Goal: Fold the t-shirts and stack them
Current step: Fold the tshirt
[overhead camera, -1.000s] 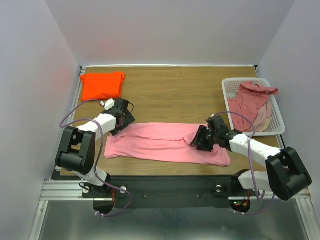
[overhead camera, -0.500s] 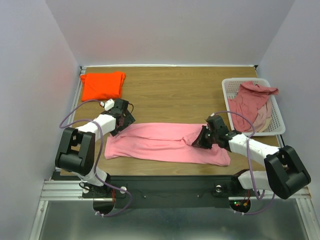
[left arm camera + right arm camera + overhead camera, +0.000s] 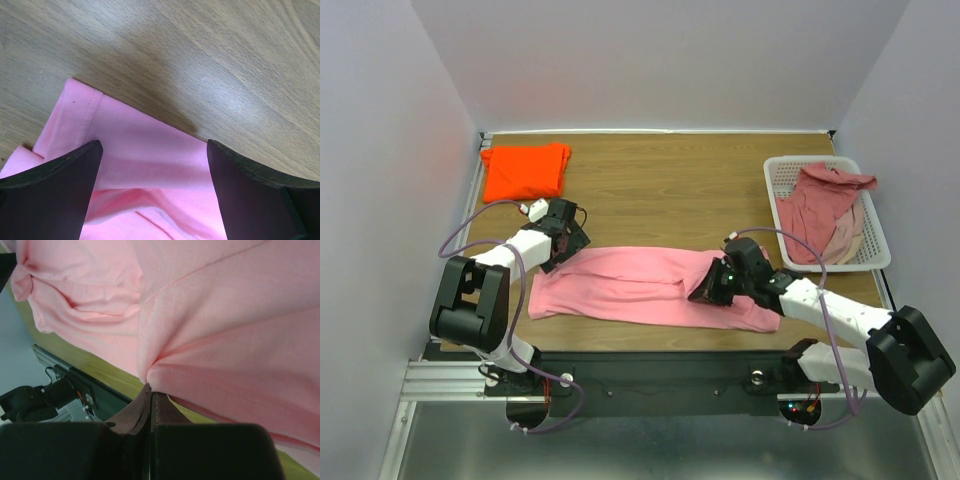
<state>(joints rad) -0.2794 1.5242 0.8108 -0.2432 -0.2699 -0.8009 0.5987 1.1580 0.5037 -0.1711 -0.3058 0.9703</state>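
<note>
One pink t-shirt (image 3: 630, 285) spread flat; orange t-shirt (image 3: 525, 170) folded far-left.

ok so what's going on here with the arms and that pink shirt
A pink t-shirt lies spread near the front edge of the table, mid-fold. The right gripper is shut on a pinch of its fabric; the left gripper sits open over its far left corner. An orange t-shirt lies folded at the far left; more shirts sit in the white basket.

Setting: robotics lab test cell. Wood-grain counter (image 3: 670, 180) boxed on three sides by plain pale walls (image 3: 660, 60). Aluminium extrusion rail (image 3: 430, 380) along the near edge; left arm (image 3: 470, 300) and right arm (image 3: 895, 350) bolted there, white-and-black, with exposed purple cabling (image 3: 468, 213).
</note>
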